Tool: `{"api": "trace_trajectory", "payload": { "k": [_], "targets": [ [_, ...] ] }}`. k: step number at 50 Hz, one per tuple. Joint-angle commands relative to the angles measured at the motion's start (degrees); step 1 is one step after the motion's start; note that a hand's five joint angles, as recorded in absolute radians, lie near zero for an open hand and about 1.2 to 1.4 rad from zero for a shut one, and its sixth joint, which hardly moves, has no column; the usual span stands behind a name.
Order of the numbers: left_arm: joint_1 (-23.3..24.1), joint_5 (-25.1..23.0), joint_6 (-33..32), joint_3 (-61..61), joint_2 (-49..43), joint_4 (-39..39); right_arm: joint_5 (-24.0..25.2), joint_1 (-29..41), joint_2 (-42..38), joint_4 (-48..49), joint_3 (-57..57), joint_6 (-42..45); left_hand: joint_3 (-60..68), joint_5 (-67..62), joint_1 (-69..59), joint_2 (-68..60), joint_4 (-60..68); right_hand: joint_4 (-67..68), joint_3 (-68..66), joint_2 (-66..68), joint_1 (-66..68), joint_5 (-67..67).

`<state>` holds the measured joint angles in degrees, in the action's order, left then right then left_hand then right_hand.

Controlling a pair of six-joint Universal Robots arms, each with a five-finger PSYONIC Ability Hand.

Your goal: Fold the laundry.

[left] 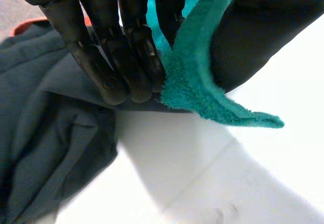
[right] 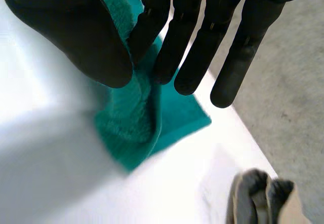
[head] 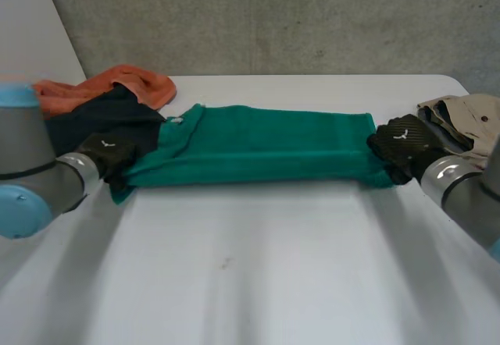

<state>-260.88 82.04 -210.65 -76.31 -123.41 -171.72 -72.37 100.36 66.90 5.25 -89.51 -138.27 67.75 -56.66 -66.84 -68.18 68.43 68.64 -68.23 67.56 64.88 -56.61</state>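
Note:
A green towel [head: 258, 146] lies folded lengthwise across the middle of the white table [head: 258, 282]. My left hand [head: 109, 154] holds its left end; in the left wrist view the fingers [left: 126, 57] and thumb pinch the green towel's edge [left: 197, 82] between them. At the opposite end my right hand [head: 402, 148] grips the towel; in the right wrist view its thumb [right: 76, 31] and fingers squeeze the green towel's corner [right: 136, 117]. The towel stretches between both hands, low over the table.
A dark grey garment [head: 101, 119] and an orange cloth [head: 117, 86] are piled at the table's left, just behind my left hand. A beige garment [head: 465, 119] lies at the right edge, behind my right hand. A grey wall stands beyond the table.

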Motion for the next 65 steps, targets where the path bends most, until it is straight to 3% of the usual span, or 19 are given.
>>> {"api": "trace_trajectory", "payload": {
  "k": [1, 4, 10, 15, 18, 24, 31, 37, 41, 47, 48, 49, 53, 60, 65],
  "targets": [
    [2.04, 1.45, -9.15, -10.87, 14.94, 13.41, -1.36, -3.94, 7.45, -25.96, -2.24, 20.38, 12.25, -13.34, -13.16, -11.82, 11.57, 11.36, -11.77, 12.44, 15.12, -13.39],
    [3.45, 3.73, -15.73, -14.38, 16.88, 18.68, -1.80, -4.82, 8.16, -34.14, -2.77, 27.76, 12.25, -13.34, -13.16, -11.82, 11.57, 11.36, -11.77, 12.44, 15.12, -13.39],
    [4.15, 7.78, -21.74, -12.47, 15.22, 17.39, -3.12, -3.16, 5.71, -29.43, -1.19, 25.34, 12.25, -13.34, -13.16, -11.82, 11.57, 11.36, -11.77, 12.44, 15.12, -13.39],
    [8.10, 10.33, -19.98, -2.64, 9.51, 13.00, -4.18, -0.96, 1.75, -24.86, 2.14, 22.52, 12.25, -13.34, -13.16, -11.82, 11.57, 11.36, -11.77, 12.44, 15.12, -13.39],
    [10.39, 12.43, -19.45, 11.29, 4.51, 9.23, -5.40, 1.06, -0.45, -20.38, 7.85, 20.33, 12.25, -13.34, -13.16, -11.82, 11.57, 11.36, -11.77, 12.44, 15.12, -13.39],
    [11.45, 12.97, -17.26, 34.53, 2.12, 1.40, -12.00, 1.50, -1.51, -4.31, 26.57, 9.17, 12.25, -13.34, -13.16, -11.82, 11.57, 11.36, -11.77, 12.44, 15.12, -13.39],
    [10.31, 11.04, -5.05, 45.55, 3.61, -12.76, -10.16, 0.19, 2.44, 15.38, 29.84, 0.90, 12.25, -13.34, -13.16, -11.82, 11.57, 11.36, -11.77, 12.44, 15.12, -13.39],
    [9.96, 10.77, -2.75, 41.16, 4.05, -11.45, -7.35, 0.10, 4.65, 17.86, 24.84, 0.37, 12.25, -13.34, -13.16, -11.82, 11.57, 11.36, -11.77, 12.44, 15.12, -13.39],
    [8.91, 10.60, -2.49, 32.13, 4.58, -11.35, -5.68, 0.10, 4.56, 17.25, 21.14, 0.46, 12.25, -13.34, -13.16, -11.82, 11.57, 11.36, -11.77, 12.44, 15.12, -13.39],
    [9.52, 8.84, -3.45, 21.04, 5.02, -12.41, -2.78, -0.34, 0.52, 10.67, 16.31, 0.72, 12.25, -13.34, -13.16, -11.82, 11.57, 11.36, -11.77, 12.44, 15.12, -13.39],
    [9.69, 8.32, -3.72, 19.81, 5.11, -12.76, -2.08, -0.34, -0.18, 9.79, 16.04, 0.55, 12.25, -13.34, -13.16, -11.82, 11.57, 3.18, -3.59, 4.25, 6.94, -5.20],
    [9.95, 7.27, -4.33, 17.36, 5.54, -13.28, -0.59, -0.43, -1.67, 7.95, 15.95, 0.11, 12.25, -13.34, -13.16, -11.82, 11.57, -17.05, 16.65, -15.98, -13.29, 15.03],
    [10.92, 5.42, -6.08, 12.08, 8.08, -13.82, 1.79, -0.26, -5.80, 4.43, 17.79, -1.82, 12.25, -13.34, -13.16, -11.82, 11.57, -48.61, 48.21, -47.54, -44.86, 46.59],
    [13.12, 3.31, -8.20, 3.64, 16.70, -12.68, 3.29, 1.24, -10.47, 0.81, 25.78, -7.88, 12.25, -13.34, -13.16, -11.82, 11.57, -58.64, 58.23, -57.56, -54.88, 56.61],
    [15.22, 0.15, -10.39, -4.79, 26.61, -11.36, 8.28, 4.30, -14.77, -0.42, 33.60, -11.84, 12.25, -13.34, -13.16, -11.82, 11.57, -58.64, 58.23, -57.56, -54.88, 56.61]
  ]
}}
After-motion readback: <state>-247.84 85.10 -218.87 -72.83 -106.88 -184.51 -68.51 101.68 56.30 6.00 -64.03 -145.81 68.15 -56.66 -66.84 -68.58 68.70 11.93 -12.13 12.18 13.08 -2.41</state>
